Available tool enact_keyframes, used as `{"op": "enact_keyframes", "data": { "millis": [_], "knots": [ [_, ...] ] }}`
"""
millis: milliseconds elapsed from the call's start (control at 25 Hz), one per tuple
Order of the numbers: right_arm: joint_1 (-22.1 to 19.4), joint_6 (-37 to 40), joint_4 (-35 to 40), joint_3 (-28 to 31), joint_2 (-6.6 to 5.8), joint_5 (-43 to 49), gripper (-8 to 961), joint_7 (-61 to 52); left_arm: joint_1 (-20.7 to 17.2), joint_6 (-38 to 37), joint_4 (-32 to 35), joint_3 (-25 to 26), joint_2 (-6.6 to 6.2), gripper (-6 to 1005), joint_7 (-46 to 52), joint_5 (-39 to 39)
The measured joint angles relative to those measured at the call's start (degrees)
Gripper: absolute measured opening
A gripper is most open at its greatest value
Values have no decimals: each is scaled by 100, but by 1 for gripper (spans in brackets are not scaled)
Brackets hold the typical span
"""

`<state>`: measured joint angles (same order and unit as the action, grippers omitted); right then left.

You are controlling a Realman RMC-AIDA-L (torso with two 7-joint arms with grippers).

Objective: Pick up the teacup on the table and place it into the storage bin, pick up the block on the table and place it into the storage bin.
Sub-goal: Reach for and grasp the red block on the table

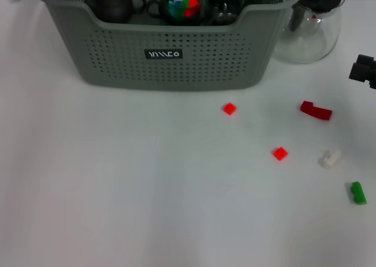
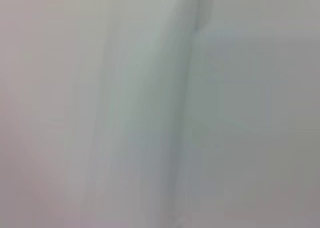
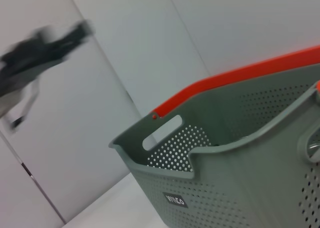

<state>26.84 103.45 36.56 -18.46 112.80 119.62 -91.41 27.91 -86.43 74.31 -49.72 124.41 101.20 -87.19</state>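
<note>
The storage bin [image 1: 176, 50] is set at the far middle of the table [image 1: 117, 191], its black label turned toward the robot. Dark teaware is already seen inside it: a round dark pot [image 1: 113, 4], a cup holding coloured blocks [image 1: 182, 6], and a dark glass cup [image 1: 223, 4]. No teacup is seen left out on the table, so that half of the task is judged done.

What is left are the loose blocks, all lying on the robot's right side of the table: a red block [image 1: 229, 108] just in front of the bin, a second red block [image 1: 280, 154] nearer the robot, a dark red curved piece [image 1: 316, 110] (its long axis runs roughly across the table), a white block [image 1: 329, 158], and a green block [image 1: 358, 193] close to the right edge.

The right gripper [image 1: 365, 70] is seen only as a dark part at the right edge, beyond the curved piece; whether its fingers are apart or together cannot be told. It is the nearer arm to every block. The left gripper is seen only as a blur, in the right wrist view. A clear glass jug [image 1: 311, 26] stands just beside the bin's right end.
</note>
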Motion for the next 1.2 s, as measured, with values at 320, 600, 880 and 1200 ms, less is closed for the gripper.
{"op": "enact_keyframes", "data": {
  "millis": [320,600,880,1200],
  "knots": [
    [-78,104,65,-258,-23,130,518,36,-546,-2195,-2029,1197,19,785,-3007,-1268],
    [48,465,930,-1365,103,834,518,-28,-512,-1615,-3364,1413,-9,785,-3875,-2616],
    [454,705,2475,-1760,426,1989,517,-939,-505,-1514,-3493,1432,-7,785,-3887,-2764],
    [812,456,3262,-2187,505,3132,517,-2432,-521,-1514,-3667,1715,-11,785,-3906,-2836]
  ]
}}
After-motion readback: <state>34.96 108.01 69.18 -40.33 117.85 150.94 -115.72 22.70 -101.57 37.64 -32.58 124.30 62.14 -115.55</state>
